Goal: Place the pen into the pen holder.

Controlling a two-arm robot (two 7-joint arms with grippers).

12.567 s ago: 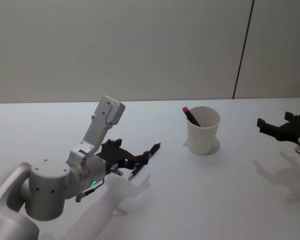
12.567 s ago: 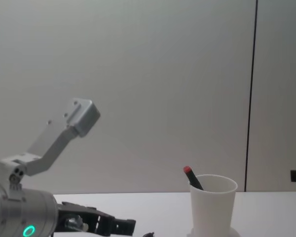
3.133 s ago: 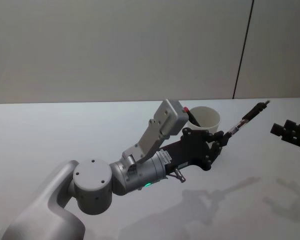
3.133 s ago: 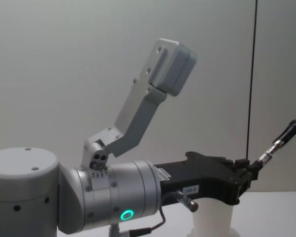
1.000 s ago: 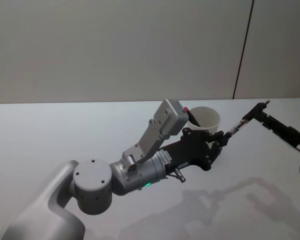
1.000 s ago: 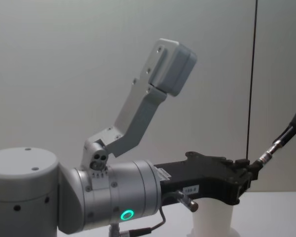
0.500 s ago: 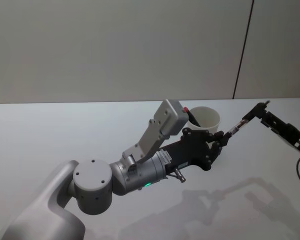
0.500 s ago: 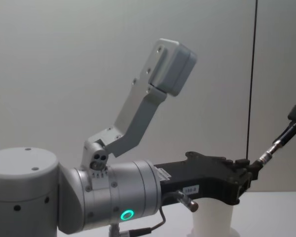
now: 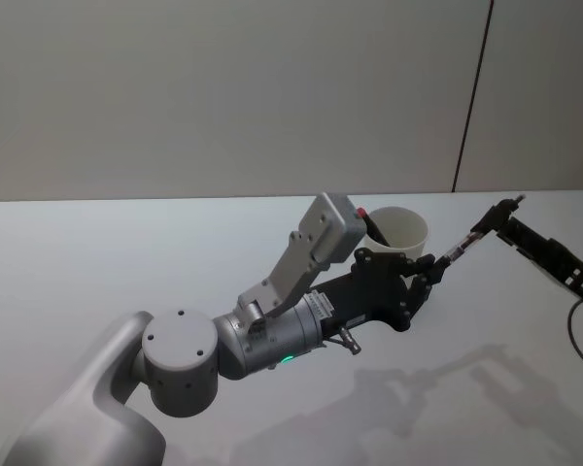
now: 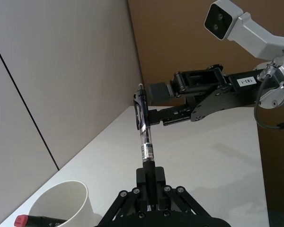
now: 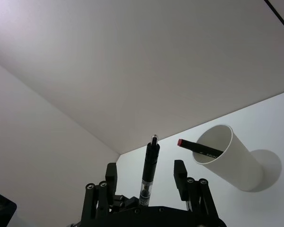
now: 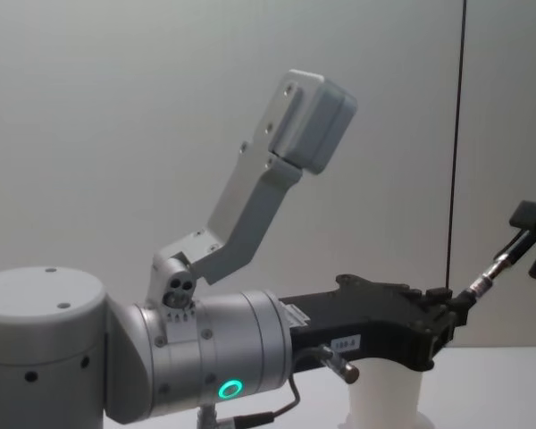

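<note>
The right gripper (image 9: pixel 513 231) has advanced from the table's right edge to the pen (image 9: pixel 471 236), its open fingers now flanking the upper end. The pen itself was lifted off the table earlier.

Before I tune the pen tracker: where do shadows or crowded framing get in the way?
Head view: soft arm shadows spread over the table in front. Right wrist view: the pen holder casts one crisp shadow. Chest view: the left arm looms large, hiding the cup's upper part; the pen stays clear.

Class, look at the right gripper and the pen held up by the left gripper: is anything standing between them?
Nothing visible does. The right gripper has its open fingers on either side of the pen's upper end, while the left gripper is shut on its lower end.
</note>
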